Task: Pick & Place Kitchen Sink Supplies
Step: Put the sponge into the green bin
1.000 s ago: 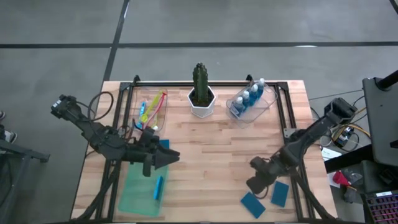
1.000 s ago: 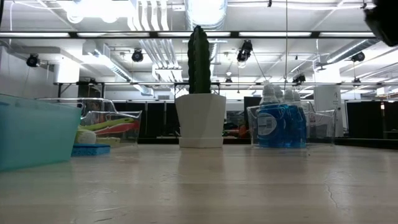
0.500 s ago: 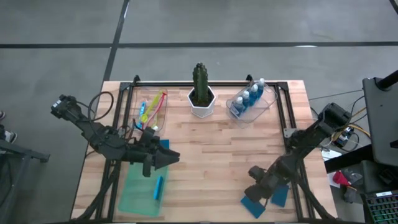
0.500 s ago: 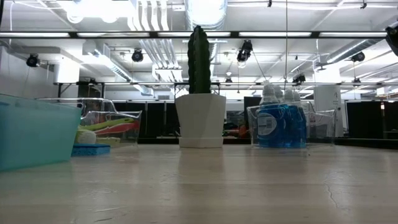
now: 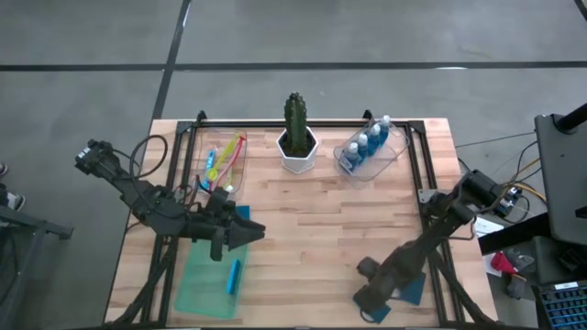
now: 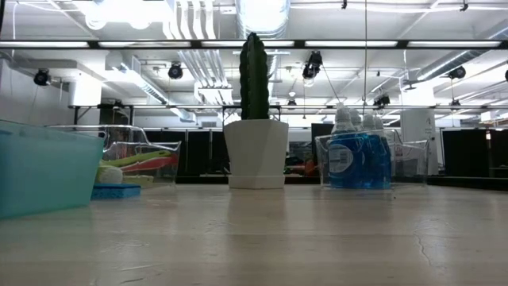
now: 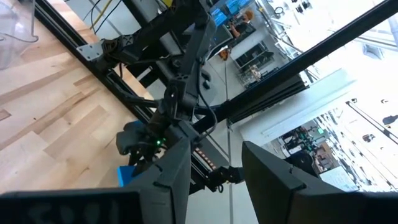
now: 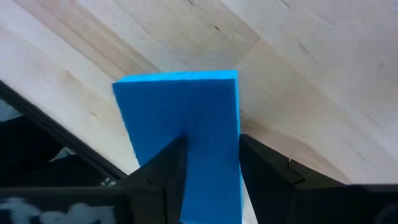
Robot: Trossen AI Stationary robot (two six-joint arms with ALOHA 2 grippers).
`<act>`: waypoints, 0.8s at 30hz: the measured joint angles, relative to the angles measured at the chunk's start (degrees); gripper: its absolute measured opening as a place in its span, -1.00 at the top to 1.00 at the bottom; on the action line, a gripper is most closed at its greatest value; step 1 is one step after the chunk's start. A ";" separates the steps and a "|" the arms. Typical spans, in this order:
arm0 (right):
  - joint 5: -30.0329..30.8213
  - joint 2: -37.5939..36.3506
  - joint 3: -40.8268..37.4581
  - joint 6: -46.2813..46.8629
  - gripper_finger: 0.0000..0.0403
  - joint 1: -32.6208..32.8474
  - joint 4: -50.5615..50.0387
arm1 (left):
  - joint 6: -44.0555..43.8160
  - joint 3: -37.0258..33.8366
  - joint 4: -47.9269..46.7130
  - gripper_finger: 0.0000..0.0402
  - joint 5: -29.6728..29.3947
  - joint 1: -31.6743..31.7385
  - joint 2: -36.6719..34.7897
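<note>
**Right jaws down on a sponge at the counter's 5 o'clock corner**

Now your right gripper (image 5: 367, 298) sits low at the 5 o'clock corner of the counter (image 5: 321, 220), directly over a sponge (image 8: 186, 130). In the right wrist view the jaws stand apart, the left finger over the top and the right one at the right edge of that sponge, which lies flat on the wood; whether the fingers already touch it cannot be told. A second sponge (image 5: 411, 290) shows just beside the arm, toward 4 o'clock.

Your left gripper (image 5: 246, 231) hangs at about 9 o'clock, over the far end of the green tray (image 5: 197, 289). Its jaws are parted and hold nothing, as the left wrist view shows. One sponge (image 5: 234, 276) lies inside the tray, and another (image 5: 242, 213) sits on the counter just beside the left gripper.

At 11 o'clock the brushes (image 5: 225, 158) lie in a clear bin. At 1 o'clock the bottles (image 5: 367, 145) stand together in a second clear bin. The cactus (image 5: 295, 124) stands at 12 o'clock between the two bins.
</note>
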 joint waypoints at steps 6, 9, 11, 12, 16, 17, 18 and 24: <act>-0.16 2.23 1.60 -0.31 0.40 -0.02 -0.86 | 0.02 0.00 0.01 0.32 -0.01 0.00 0.02; 0.46 2.39 1.87 -0.36 0.45 -0.02 -0.74 | 0.02 0.00 0.01 0.33 0.01 0.00 0.02; 1.84 2.14 1.89 -0.24 0.50 -0.02 -0.54 | 0.02 0.00 -0.01 0.33 0.03 0.00 0.02; 2.65 2.06 1.94 -0.19 0.54 -0.02 -0.13 | 0.02 0.00 -0.01 0.33 0.03 0.00 0.02; 5.64 1.88 2.32 -0.21 0.69 -0.28 0.16 | 0.67 0.00 -0.04 0.33 0.79 0.00 0.02; 6.32 1.88 2.44 -0.19 0.73 -0.30 0.12 | 0.80 0.00 -0.07 0.33 1.16 0.00 -0.01; 6.70 1.88 2.55 -0.21 0.77 -0.39 -0.01 | 0.84 0.00 -0.08 0.33 1.53 0.00 -0.06; 11.82 1.85 3.91 -0.09 0.94 -1.01 -0.24 | 0.81 0.00 -0.21 0.33 3.36 0.00 -0.13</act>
